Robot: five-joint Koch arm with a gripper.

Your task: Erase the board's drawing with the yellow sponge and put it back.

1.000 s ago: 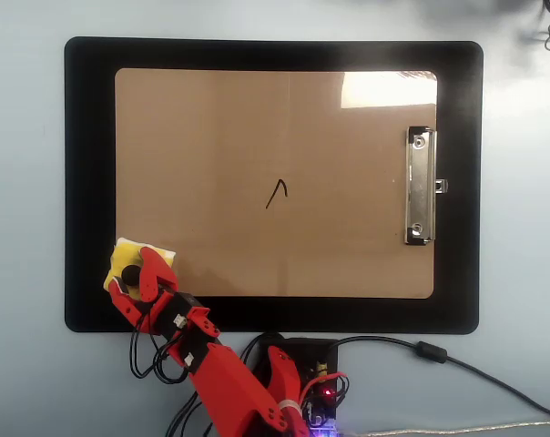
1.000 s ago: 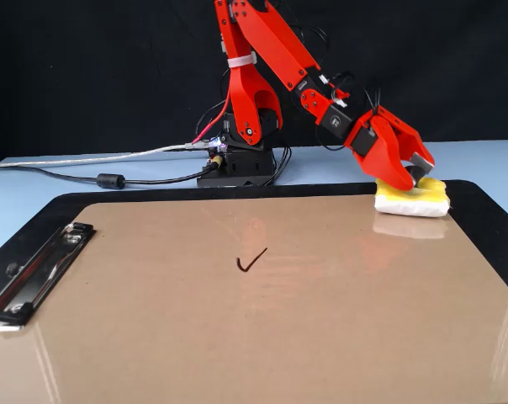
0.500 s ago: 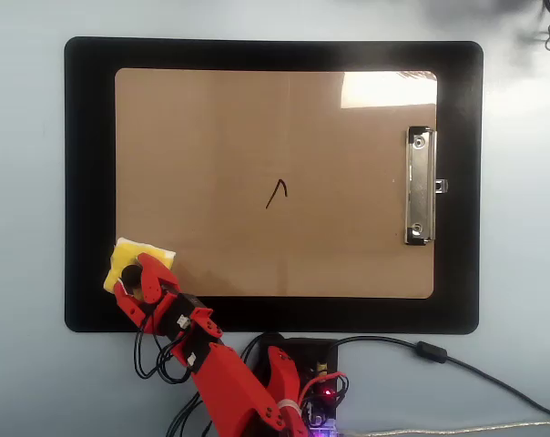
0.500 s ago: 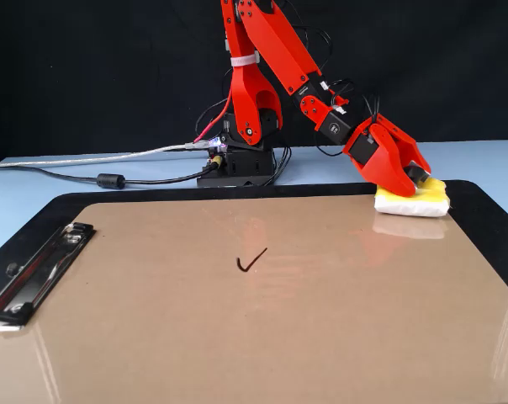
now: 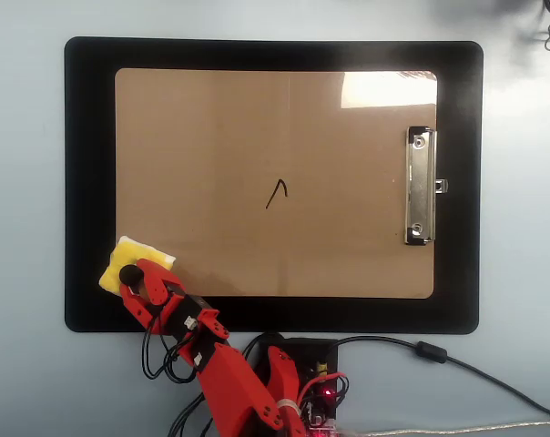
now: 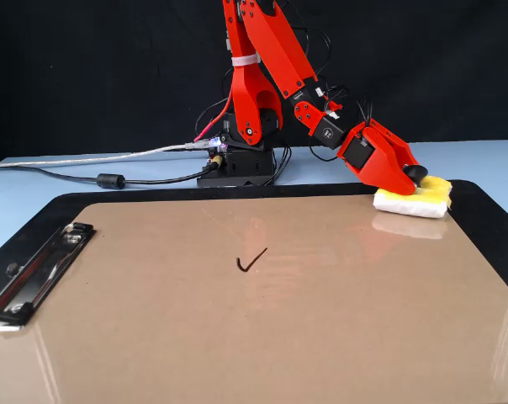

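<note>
Drawing [image 5: 276, 193] intact mid-board, so erasing hasn't started. Yellow sponge [image 5: 122, 259] sits at the board's [image 5: 257, 109] lower-left corner in the overhead view, half over the black mat [image 5: 88, 182], well apart from the mark. Gripper [image 5: 129, 276] is down on it, jaws look pinched on the sponge's black knob [image 6: 415, 173]. Left: lift, carry, wipe, return sponge.
</note>
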